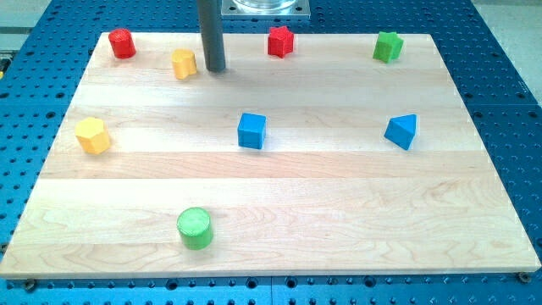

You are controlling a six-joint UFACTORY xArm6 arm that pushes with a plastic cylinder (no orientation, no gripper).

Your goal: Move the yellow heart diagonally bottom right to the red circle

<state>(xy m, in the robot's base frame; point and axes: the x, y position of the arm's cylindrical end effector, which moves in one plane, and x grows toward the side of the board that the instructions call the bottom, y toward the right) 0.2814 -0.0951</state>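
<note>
The yellow heart (183, 63) lies near the view's top left on the wooden board (339, 212). The red circle (123, 42) sits up and to the left of it, at the board's top left corner. My tip (216, 69) rests on the board just to the right of the yellow heart, a small gap between them. The dark rod rises from it out of the view's top.
A yellow hexagon (92, 135) is at the left edge. A blue cube (251, 130) is at the middle, a blue triangle (401, 130) to the right. A red star (280, 41) and a green star (388, 46) are along the top. A green cylinder (195, 228) is at the bottom left.
</note>
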